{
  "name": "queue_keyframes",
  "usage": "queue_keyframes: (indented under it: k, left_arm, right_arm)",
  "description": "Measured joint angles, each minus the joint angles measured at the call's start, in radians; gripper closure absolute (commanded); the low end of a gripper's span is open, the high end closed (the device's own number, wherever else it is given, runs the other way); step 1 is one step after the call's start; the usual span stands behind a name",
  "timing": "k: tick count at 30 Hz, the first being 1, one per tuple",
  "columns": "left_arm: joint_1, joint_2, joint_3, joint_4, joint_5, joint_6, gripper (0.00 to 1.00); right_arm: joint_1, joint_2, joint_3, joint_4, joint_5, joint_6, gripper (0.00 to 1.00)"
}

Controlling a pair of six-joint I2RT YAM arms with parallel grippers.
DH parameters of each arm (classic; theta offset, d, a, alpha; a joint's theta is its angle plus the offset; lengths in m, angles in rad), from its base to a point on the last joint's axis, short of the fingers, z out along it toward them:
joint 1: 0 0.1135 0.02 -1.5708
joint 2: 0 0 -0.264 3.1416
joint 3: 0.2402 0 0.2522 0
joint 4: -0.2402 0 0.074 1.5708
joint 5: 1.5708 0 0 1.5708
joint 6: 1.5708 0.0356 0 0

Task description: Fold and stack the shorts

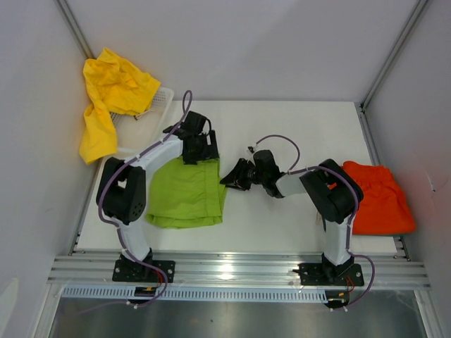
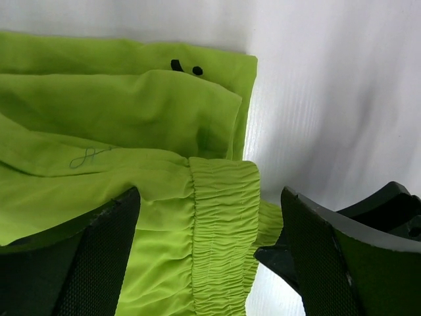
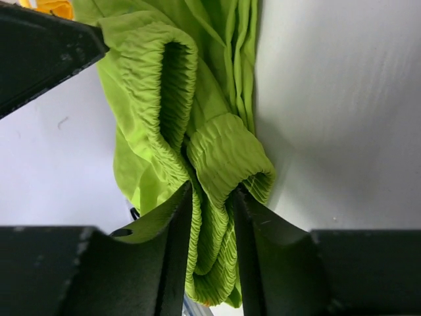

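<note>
While the right gripper (image 3: 210, 197) closes on the green shorts (image 1: 187, 193) and the left gripper (image 2: 210, 250) gapes, the fold looks midway. No stack yet: orange shorts (image 1: 377, 197), yellow shorts (image 1: 109, 95) well apart.

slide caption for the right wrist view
Right pincer closing on the elastic waistband of the lime green shorts over the white table.

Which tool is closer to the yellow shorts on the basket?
Left. The left tool hovers over the lime green shorts, a short way from the yellow shorts; the right tool closes on the green pair farther right.
</note>
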Motion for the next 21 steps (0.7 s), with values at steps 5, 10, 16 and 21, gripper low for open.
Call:
queue_keyframes:
  k: [5,10,16,21]
  left_arm:
    - [0.014,0.027,0.019,-0.002,0.052,0.006,0.22]
    - [0.028,0.039,0.017,-0.005,0.071,0.014,0.31]
    - [0.030,-0.013,-0.043,0.004,0.074,0.023,0.29]
    - [0.030,-0.118,-0.073,-0.006,0.077,0.066,0.22]
  right_arm:
    - [0.002,0.009,-0.006,0.056,0.003,0.015,0.73]
    - [0.005,0.011,-0.007,0.087,0.017,0.014,0.85]
    - [0.005,0.029,-0.008,0.126,0.024,0.016,0.97]
    - [0.007,0.029,-0.010,0.155,0.026,0.014,0.93]
